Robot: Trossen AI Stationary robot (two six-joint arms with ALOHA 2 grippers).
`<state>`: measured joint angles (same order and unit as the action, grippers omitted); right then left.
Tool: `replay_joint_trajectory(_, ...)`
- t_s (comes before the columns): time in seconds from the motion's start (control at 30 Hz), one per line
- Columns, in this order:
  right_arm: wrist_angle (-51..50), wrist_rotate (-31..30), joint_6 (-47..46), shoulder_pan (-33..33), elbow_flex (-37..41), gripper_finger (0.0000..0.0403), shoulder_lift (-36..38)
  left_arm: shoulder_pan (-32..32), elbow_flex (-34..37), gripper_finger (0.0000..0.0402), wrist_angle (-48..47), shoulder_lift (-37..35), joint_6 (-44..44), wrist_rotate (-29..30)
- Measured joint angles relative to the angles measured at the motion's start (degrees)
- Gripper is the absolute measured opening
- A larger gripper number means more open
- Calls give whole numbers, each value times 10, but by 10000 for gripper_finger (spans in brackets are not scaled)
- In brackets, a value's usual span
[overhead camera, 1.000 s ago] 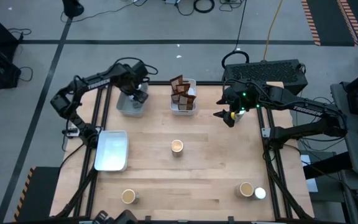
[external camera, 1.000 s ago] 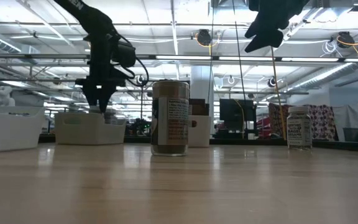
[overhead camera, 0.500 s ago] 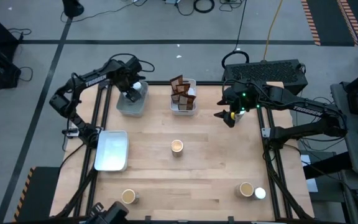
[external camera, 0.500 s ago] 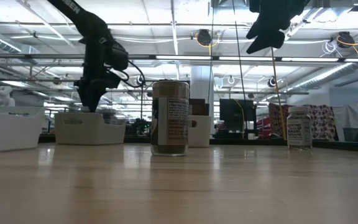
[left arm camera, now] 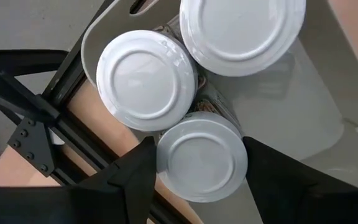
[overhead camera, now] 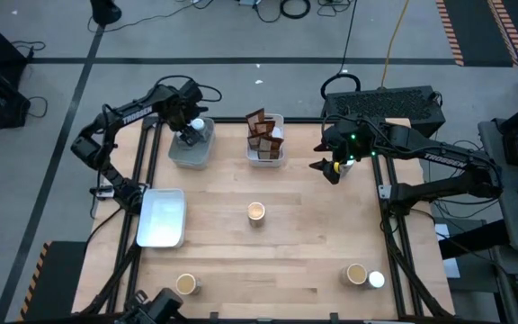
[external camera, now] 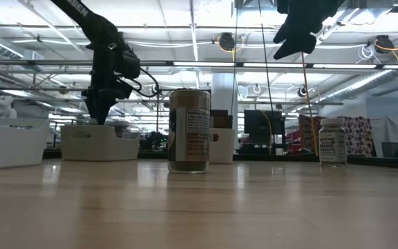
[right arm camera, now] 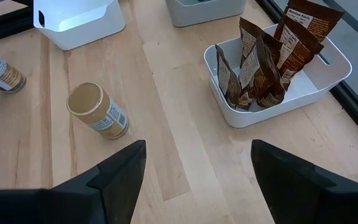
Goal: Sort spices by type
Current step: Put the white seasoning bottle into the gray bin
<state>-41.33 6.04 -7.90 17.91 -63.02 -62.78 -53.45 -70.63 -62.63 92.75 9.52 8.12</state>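
Note:
My left gripper points down into the grey tray at the far left, shut on a white-topped jar. Two more white-topped jars stand close beside it in that tray. Dark brown packets stand on end in the white tray at the far middle. Tan-topped jars stand on the table at the middle, near left and near right, the last next to a white-topped jar. My right gripper hangs open, high above the far right. My left gripper has the white-topped jar between its two fingers, one on each side, level with the lid's rim. The fingers come from above, pointing down. The jar is upright. The tray wall and the lid hide whether its base rests on the tray floor.
A third, pale tray lies at the table's left edge, nearer than the grey one. The middle tan-topped jar stands alone on open wood. Dark frame rails run just beyond the grey tray.
My left gripper has gone a little toward the table's left edge above the grey tray and has rolled about its own axis. A white lid that it covered now shows at its right side in the high view.

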Motion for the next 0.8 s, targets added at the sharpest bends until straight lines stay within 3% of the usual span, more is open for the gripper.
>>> replay_joint_trajectory(0.43, 0, 0, 0, 0, 0, 272, 0, 0, 1, 293, -24, 2, -2, 17)
replay_joint_trajectory(0.8, -1, 0, 0, 0, 0, 272, 0, 3, 1, 302, -45, -41, -16, 12)
